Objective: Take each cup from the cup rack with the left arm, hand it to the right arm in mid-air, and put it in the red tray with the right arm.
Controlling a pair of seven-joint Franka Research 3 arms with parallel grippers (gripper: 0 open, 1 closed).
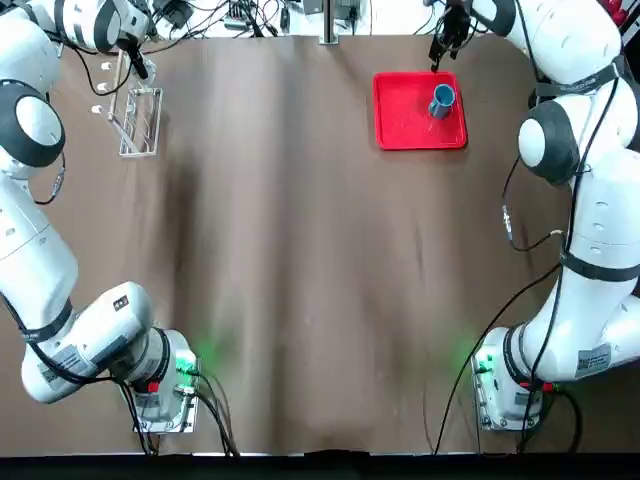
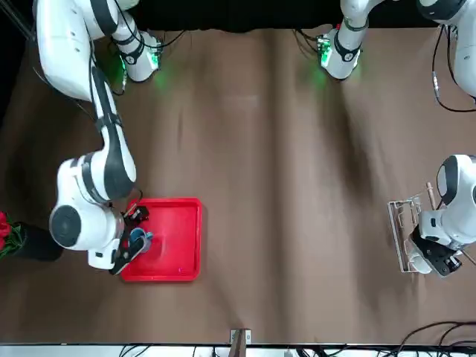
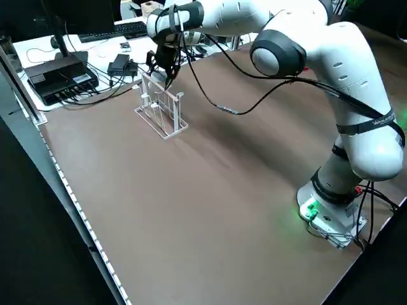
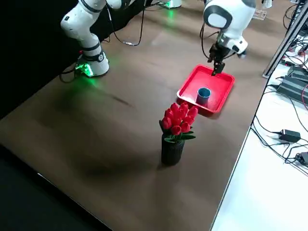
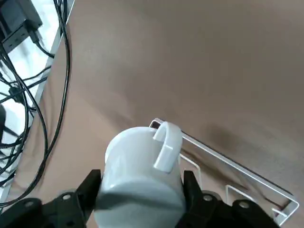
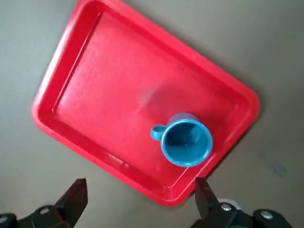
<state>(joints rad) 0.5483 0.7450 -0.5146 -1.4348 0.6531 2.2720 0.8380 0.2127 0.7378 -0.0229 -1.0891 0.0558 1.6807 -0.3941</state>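
left gripper (image 5: 137,209): we see it clamped on white cup (image 5: 140,175), above cup rack (image 1: 140,122)
right gripper (image 6: 137,202): fingers apart over red tray (image 1: 400,115) far edge
blue cup (image 1: 441,100): upright by tray's right rim

A cup (image 1: 442,99) is sitting upright in the tray (image 1: 405,125) at the counter's (image 1: 320,260) far right; the cup rack (image 1: 140,122) is standing at the far left — well apart.

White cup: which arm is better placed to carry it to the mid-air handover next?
Left. The left hand is shut on the white cup above the cup rack; the right hand hangs open over the red tray.
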